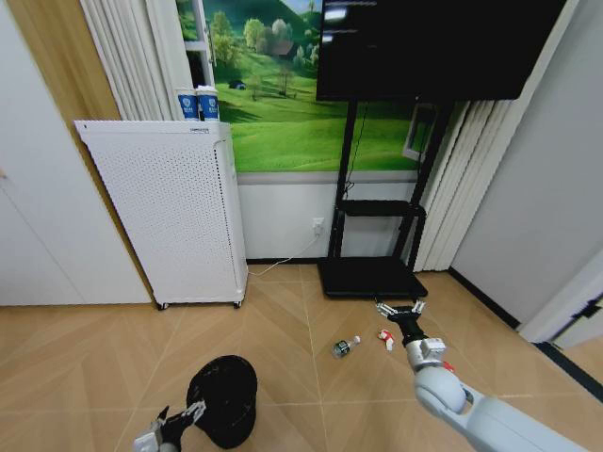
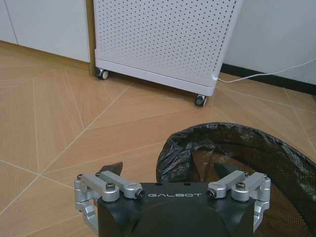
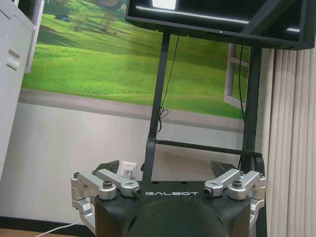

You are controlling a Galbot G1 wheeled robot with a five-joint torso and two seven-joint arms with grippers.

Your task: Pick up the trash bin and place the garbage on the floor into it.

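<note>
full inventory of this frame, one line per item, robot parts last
bin: 1, black mesh with black liner, on the floor at lower left, beside the left gripper
bottle: 1, clear with green label, lying on the floor in the middle
wrapper: 2 seen, one red and white, on the floor next to the right gripper's tips, one red, partly hidden behind the right forearm
floor: light-brown wood planks
cabinet: 1, white, perforated, on castors, left against the wall
TV stand: 1, black, screen on top, centre back
mural: 1, green meadow, back wall
cable: 1, white, from wall socket toward cabinet
left gripper: open, at the bin's rim
right gripper: open, extended over the floor near the red and white wrapper
</note>
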